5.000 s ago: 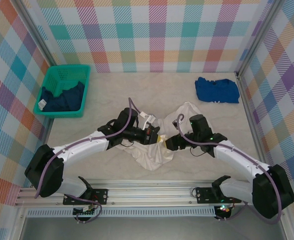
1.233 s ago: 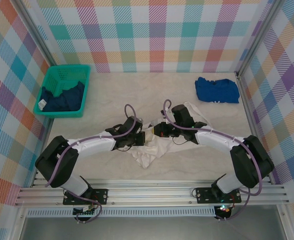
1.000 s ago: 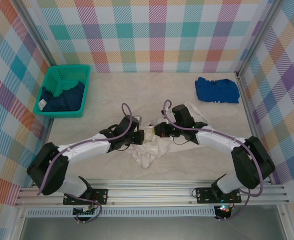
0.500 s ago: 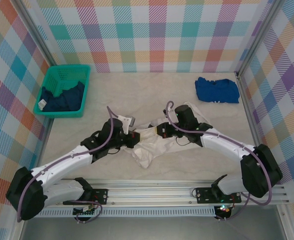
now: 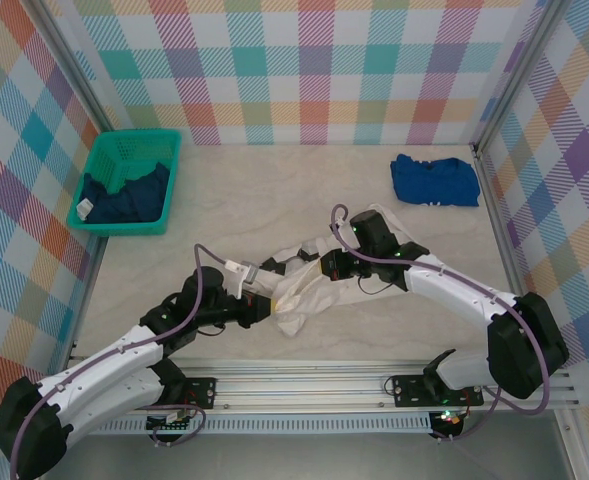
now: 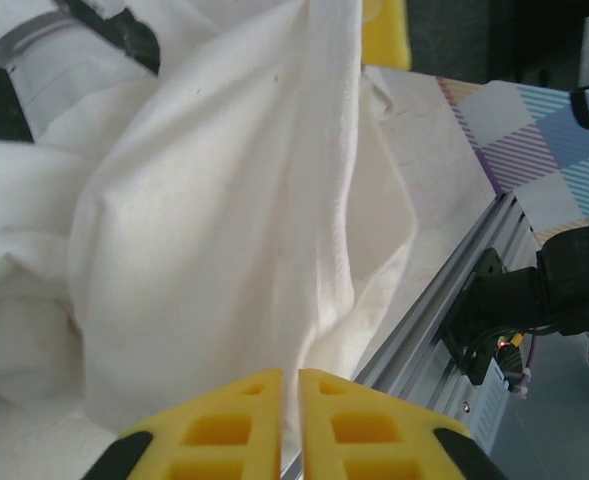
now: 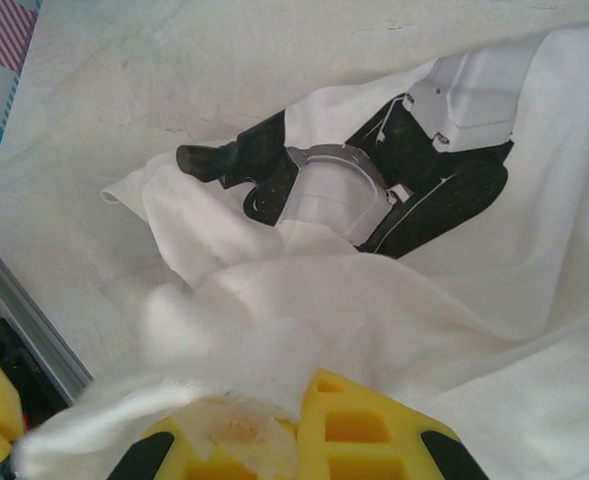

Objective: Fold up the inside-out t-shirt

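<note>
The inside-out t-shirt [image 5: 304,295] is lying in a rumpled band at the middle of the table [image 5: 274,190], running from right of centre down toward the near edge. Bare table is lying open on its far side, between the green basket [image 5: 134,137] holding the navy garment [image 5: 124,198] at the far-left corner and the blue folded shirt [image 5: 434,180] at the far-right corner. Both side strips are open too. The rail [image 5: 304,385] along the near edge is lying close to the shirt's lowest tip.

Compared with half a second ago, the left arm is lying lower and nearer that edge, its wrist drawn back. The right gripper [image 5: 324,268] is sitting almost where it was.

The right arm is reaching in from the near-right corner, its fingers clamping a bunch of the shirt. The left gripper [image 5: 264,303] is meeting the shirt's left edge with only a thin slit between its fingers [image 6: 224,425]. Whether cloth is caught there, I cannot tell.
</note>
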Robot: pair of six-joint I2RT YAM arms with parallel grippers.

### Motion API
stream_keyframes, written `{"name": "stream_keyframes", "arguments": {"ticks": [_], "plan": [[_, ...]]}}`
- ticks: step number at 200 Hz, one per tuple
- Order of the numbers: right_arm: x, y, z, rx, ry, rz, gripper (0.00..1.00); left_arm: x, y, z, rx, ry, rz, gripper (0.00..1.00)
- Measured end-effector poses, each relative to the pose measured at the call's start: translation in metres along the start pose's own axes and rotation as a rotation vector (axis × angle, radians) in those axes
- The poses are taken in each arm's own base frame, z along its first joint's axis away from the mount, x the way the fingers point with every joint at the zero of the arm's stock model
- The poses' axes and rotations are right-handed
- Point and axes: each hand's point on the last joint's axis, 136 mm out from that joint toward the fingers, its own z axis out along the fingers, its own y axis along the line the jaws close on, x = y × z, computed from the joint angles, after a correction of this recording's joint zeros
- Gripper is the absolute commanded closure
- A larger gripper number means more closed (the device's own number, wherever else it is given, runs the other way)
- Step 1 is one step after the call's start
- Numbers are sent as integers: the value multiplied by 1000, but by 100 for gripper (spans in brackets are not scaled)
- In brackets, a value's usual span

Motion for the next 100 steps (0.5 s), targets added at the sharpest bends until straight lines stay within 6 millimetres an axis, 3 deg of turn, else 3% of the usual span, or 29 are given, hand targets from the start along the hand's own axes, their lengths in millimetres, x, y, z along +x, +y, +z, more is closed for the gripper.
{"name": "stream_keyframes", "arguments": {"ticks": [26, 60, 100], "plan": [[5, 5, 3, -38, 10, 9, 100, 1, 1, 0, -6, 3, -11, 81], [7, 16, 5, -91, 14, 19, 100, 1, 5, 3, -52, 22, -10, 67], [6, 18, 4, -102, 12, 34, 100, 3, -16, 21, -85, 86, 85, 61]]}}
